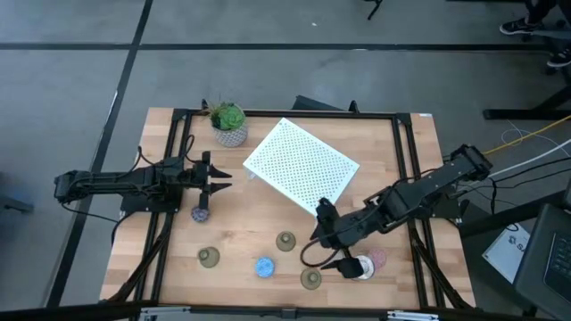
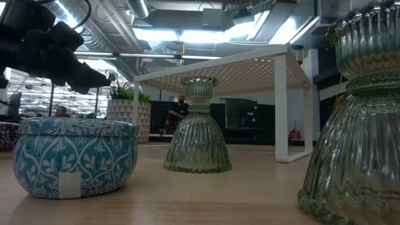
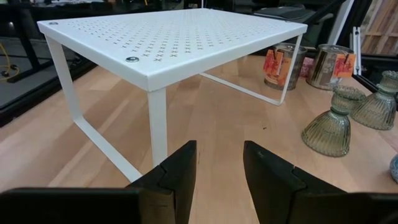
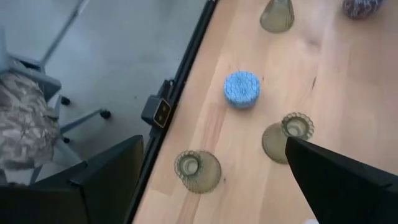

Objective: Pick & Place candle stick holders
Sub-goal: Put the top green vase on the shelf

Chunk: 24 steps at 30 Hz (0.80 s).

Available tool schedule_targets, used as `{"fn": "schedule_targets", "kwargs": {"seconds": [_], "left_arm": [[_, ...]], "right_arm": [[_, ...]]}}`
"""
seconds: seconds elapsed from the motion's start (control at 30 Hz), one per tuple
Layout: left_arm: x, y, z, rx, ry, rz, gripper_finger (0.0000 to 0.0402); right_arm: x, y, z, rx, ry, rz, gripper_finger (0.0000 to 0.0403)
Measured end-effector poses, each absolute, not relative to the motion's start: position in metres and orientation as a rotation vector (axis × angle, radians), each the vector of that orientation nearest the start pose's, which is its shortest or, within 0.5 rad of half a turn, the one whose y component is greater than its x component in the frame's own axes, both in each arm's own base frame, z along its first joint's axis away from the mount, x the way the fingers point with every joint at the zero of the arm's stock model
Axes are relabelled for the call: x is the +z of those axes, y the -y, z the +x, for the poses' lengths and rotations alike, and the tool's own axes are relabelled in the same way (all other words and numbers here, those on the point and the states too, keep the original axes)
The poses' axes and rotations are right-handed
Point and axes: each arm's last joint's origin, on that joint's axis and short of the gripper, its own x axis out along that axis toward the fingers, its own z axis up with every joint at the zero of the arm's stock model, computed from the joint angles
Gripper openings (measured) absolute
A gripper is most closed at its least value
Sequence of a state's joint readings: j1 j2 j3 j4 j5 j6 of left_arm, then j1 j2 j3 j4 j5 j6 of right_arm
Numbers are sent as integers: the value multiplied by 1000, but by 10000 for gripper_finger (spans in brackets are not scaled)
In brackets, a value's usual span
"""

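3 green holders, 1 blue, 1 purple and a pink sit on the bench; none on the stand. Right fingers gape wide, empty, near the silver holder. Left fingers are narrowly parted, empty.

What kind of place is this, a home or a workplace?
Probably a robotics lab or workshop: two dark robot arms work at a framed wooden table, exposed ceiling ducts run overhead, and a wheeled office chair stands on the grey floor.
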<state>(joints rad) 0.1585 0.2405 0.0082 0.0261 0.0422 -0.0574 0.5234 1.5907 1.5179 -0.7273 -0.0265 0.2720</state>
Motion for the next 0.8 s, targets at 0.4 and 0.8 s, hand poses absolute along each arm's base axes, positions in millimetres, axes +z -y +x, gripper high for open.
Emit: {"fn": "schedule_targets", "kwargs": {"seconds": [0.4, 0.8], "left_arm": [[149, -16, 109, 122, -202, -78, 127], [148, -16, 109, 122, -203, -78, 128]], "right_arm": [[342, -198, 343, 396, -899, 38, 394], [319, -217, 346, 409, -987, -6, 394]]}}
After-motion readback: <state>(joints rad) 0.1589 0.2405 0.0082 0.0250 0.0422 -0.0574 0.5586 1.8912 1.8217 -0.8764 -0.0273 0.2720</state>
